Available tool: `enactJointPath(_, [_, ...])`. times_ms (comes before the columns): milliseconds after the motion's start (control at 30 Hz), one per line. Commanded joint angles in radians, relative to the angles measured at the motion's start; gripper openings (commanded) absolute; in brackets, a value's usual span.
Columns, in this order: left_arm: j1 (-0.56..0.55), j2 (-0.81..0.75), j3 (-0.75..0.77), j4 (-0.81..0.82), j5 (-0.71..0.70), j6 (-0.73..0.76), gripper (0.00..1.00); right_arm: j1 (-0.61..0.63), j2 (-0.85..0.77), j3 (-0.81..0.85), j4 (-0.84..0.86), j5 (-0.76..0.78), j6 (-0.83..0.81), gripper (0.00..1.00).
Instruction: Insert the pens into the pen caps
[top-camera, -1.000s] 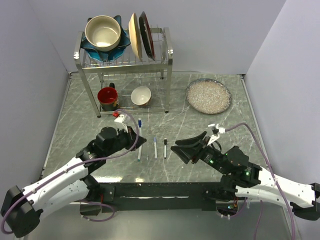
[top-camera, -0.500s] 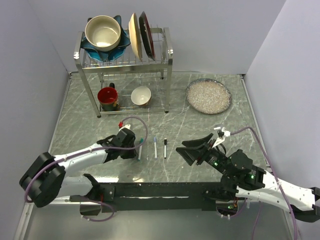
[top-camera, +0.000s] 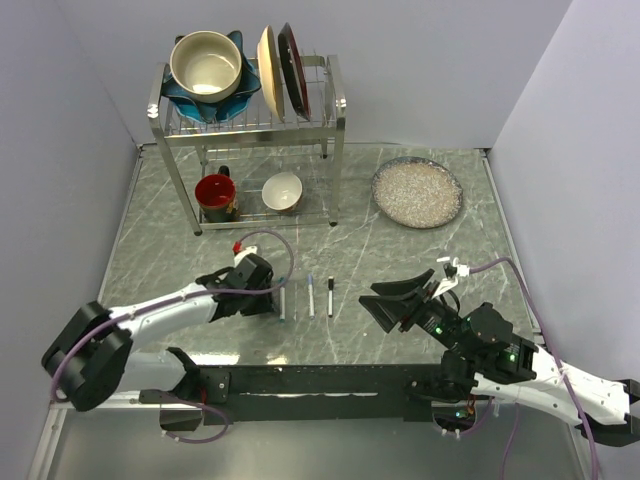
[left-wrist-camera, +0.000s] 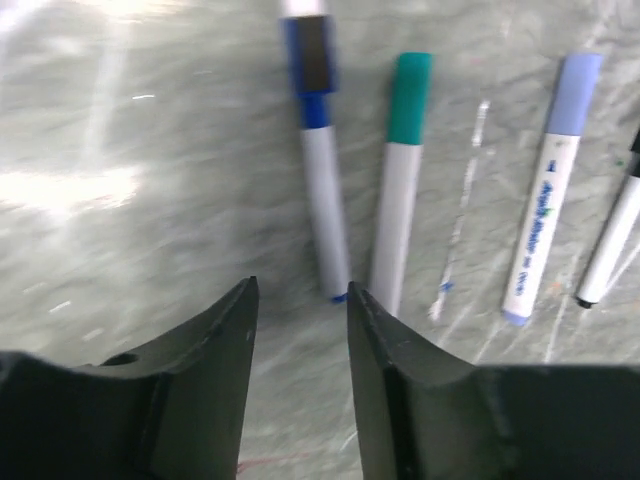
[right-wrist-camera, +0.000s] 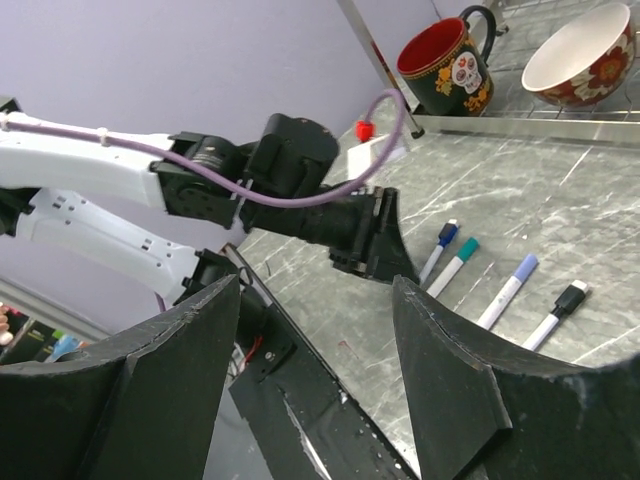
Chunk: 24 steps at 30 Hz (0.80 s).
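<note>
My left gripper (left-wrist-camera: 300, 292) sits part-open, empty; the dark-blue pen (left-wrist-camera: 325, 210) and teal pen (left-wrist-camera: 398, 200) lie just at my twelve o'clock, both looking capped. My right gripper (right-wrist-camera: 315, 290) gapes wide, empty, off at their three o'clock. I reckon capping's done: next, lift clear without nudging them.

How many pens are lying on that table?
4, lying side by side in one row. From the robot's left: a dark-blue-capped pen, a teal-capped pen close beside it, a pale-blue-capped pen, then a black-ended pen. None seems hidden.
</note>
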Motion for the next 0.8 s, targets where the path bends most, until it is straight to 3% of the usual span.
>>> enactJointPath(0, [0.002,-0.16,0.073,-0.133,-0.119,0.017,0.49,0.003,0.01,0.017,-0.01,0.042,0.005,0.71])
enactJointPath(133, [0.002,-0.333,0.088,-0.052,-0.082,0.134,0.62,0.003,0.064,0.051,-0.054,0.082,0.01,0.85])
enactJointPath(233, [0.002,-0.479,0.023,0.095,-0.052,0.182,0.81,0.003,0.105,0.083,-0.076,0.085,0.03,0.97])
enactJointPath(367, [0.002,-0.665,-0.096,0.303,0.08,0.229,0.99,0.003,0.176,0.128,-0.103,0.102,0.092,1.0])
enactJointPath(533, [0.001,-0.766,-0.198,0.5,0.267,0.255,0.99,0.003,0.257,0.174,-0.183,0.213,0.186,1.0])
enactJointPath(767, [0.001,-0.728,-0.178,0.512,0.385,0.244,0.99,0.003,0.343,0.206,-0.215,0.262,0.258,1.0])
